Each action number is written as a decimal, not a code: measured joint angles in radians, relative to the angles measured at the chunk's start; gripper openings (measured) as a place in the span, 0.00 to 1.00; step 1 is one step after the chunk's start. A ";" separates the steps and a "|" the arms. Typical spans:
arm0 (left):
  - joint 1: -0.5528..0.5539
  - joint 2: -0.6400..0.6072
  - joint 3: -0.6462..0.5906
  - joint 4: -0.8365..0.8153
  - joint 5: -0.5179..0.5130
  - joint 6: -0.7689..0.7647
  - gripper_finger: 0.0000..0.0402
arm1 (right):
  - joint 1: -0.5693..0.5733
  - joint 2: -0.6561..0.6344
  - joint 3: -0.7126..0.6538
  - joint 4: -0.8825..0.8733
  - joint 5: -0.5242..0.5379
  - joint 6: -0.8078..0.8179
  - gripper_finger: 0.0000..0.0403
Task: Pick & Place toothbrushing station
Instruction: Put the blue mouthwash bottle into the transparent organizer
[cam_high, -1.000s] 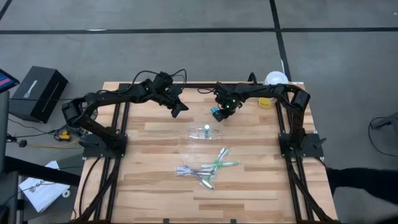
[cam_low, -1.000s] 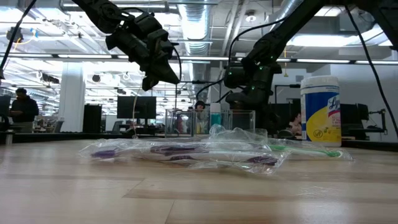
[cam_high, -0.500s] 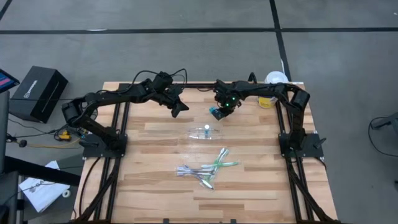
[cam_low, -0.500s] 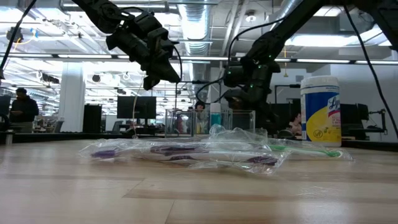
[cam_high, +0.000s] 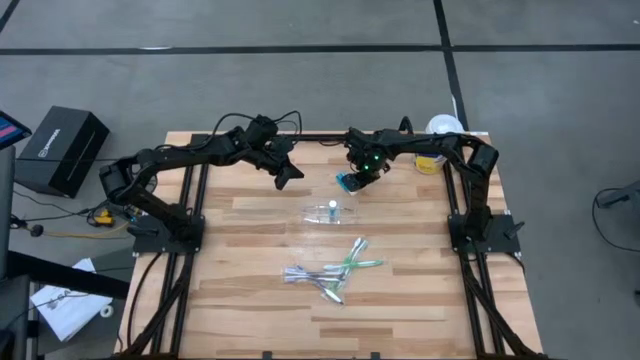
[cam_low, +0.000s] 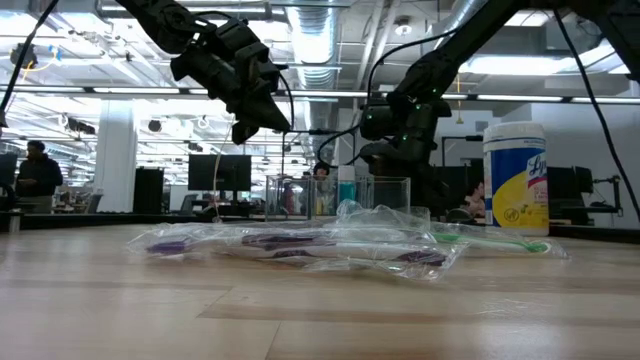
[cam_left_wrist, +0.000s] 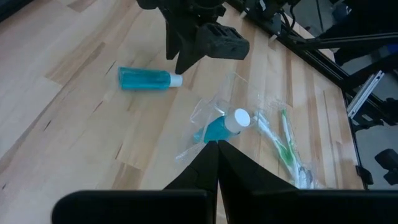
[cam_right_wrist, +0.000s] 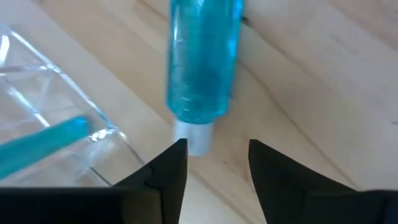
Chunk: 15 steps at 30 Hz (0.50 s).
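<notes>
Right gripper (cam_right_wrist: 212, 163) hovered open and empty above a translucent blue tube (cam_right_wrist: 203, 65), white cap (cam_right_wrist: 192, 138) toward its fingers, lying flat on the wooden table (cam_right_wrist: 311, 81).

Matt pale wood table (cam_high: 250, 250); glossy clear plastic cup (cam_high: 330, 212); translucent blue tube (cam_right_wrist: 203, 65).

Both arms are matte black, built of jointed links on black frame bases bolted to the table's side edges. Thin black cables loop off their upper links. The right arm's wrist, just behind the right gripper (cam_high: 350, 184), shows a small green light. Each gripper ends in two flat, dark, blunt-tipped fingers (cam_right_wrist: 168, 174).
</notes>
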 joint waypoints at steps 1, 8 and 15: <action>0.000 0.000 0.000 0.000 0.000 0.000 0.00 | 0.004 0.000 0.000 0.007 -0.012 0.009 0.41; 0.000 0.000 0.000 0.000 0.003 0.000 0.00 | 0.049 -0.001 0.000 0.032 -0.021 0.047 0.37; 0.000 0.000 0.000 -0.001 0.008 0.022 0.00 | 0.064 0.086 0.008 0.026 -0.025 0.085 0.33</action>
